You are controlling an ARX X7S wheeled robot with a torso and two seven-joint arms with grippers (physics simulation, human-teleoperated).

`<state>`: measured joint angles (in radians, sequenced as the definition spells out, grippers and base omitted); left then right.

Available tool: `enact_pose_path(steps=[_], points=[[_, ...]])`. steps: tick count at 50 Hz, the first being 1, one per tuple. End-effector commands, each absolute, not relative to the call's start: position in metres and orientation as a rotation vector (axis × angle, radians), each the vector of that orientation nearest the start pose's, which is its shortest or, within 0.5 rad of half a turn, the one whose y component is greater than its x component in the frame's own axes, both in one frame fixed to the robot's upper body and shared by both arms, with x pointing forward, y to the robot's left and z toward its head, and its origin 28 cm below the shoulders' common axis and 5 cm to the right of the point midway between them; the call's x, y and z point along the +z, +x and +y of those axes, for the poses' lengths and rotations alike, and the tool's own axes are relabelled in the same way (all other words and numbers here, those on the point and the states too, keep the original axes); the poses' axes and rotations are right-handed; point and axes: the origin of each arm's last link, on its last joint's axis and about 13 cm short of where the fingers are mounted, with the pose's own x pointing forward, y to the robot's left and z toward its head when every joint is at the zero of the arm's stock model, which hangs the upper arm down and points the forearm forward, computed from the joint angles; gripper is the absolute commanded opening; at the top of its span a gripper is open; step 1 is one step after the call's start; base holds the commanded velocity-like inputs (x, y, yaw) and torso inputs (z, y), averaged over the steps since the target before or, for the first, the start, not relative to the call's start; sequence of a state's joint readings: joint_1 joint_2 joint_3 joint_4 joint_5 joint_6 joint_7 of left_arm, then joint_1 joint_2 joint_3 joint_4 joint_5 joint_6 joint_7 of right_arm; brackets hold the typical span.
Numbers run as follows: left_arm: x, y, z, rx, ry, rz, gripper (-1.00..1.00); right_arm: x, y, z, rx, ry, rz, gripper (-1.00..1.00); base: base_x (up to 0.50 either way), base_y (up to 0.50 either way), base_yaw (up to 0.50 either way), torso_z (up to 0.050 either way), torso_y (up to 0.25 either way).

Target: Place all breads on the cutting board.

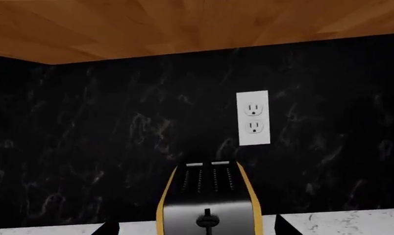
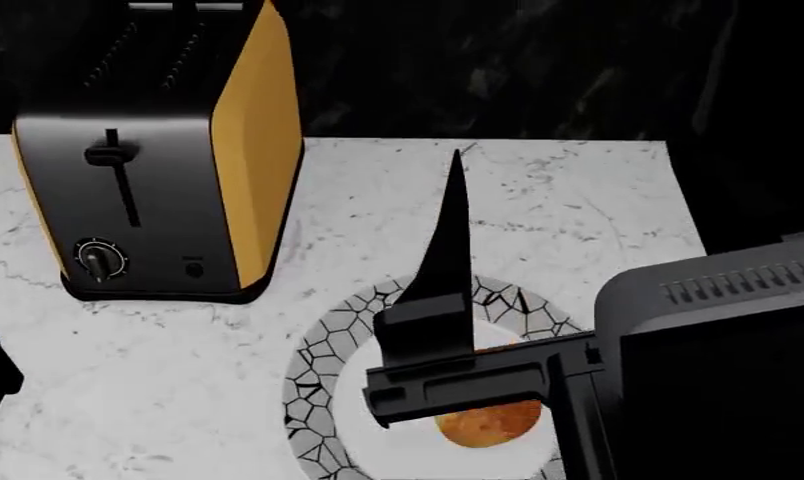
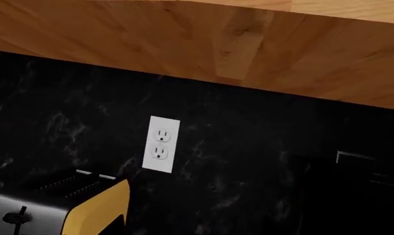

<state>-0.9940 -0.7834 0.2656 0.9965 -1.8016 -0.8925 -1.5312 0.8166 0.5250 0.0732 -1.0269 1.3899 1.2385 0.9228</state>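
A glossy golden-orange bread roll (image 2: 489, 423) lay on a round white plate with a black crackle-patterned rim (image 2: 325, 352), which sat on the white marble table (image 2: 562, 205) toward its near edge, close to the right end. Most of the roll was hidden under the right arm's dark gripper (image 2: 445, 300), which hung directly over the plate; one long black finger (image 2: 449, 225) pointed toward the table's back edge, and I could not tell from there how far the fingers stood apart or whether they had hold of anything. A tall two-slot toaster with a black front and orange-yellow sides (image 2: 155, 160) stood upright near the table's back edge, well apart from the plate, its lever and dial facing the near edge. Behind it rose a black marbled wall (image 1: 105, 137) carrying a white double power outlet (image 1: 253, 118), with a light wooden cabinet underside (image 3: 204, 44) above. The left wrist view looked straight at the toaster's front, and only two dark fingertips (image 1: 107, 228) showed at that picture's edge, set wide apart with nothing between them. The darker roll and the wooden board were out of sight.
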Motion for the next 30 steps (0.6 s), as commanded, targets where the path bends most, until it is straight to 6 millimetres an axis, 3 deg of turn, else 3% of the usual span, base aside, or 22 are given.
enact_pose_path(steps=[1,10,18,21,30], points=[[0.273,0.142,0.208,0.038,0.082,-0.236,1.0,0.263,0.168,-0.104,0.149,-0.148,-0.376,1.0,0.41,0.0,0.0,0.0,0.0],[0.272,0.143,0.207,0.039,0.084,-0.233,1.0,0.262,0.17,-0.106,0.15,-0.164,-0.357,1.0,0.35,0.0,0.0,0.0,0.001],[0.273,0.143,0.209,0.046,0.084,-0.236,1.0,0.269,0.178,-0.11,0.155,-0.193,-0.328,1.0,0.0,0.0,0.0,0.0,0.001],[0.273,0.143,0.209,0.047,0.085,-0.236,1.0,0.281,0.186,-0.116,0.151,-0.235,-0.328,1.0,0.0,0.0,0.0,0.0,0.0],[0.271,0.145,0.208,0.045,0.089,-0.229,1.0,0.341,0.224,-0.148,0.205,-0.66,-0.197,1.0,0.0,0.0,0.0,0.0,0.0]])
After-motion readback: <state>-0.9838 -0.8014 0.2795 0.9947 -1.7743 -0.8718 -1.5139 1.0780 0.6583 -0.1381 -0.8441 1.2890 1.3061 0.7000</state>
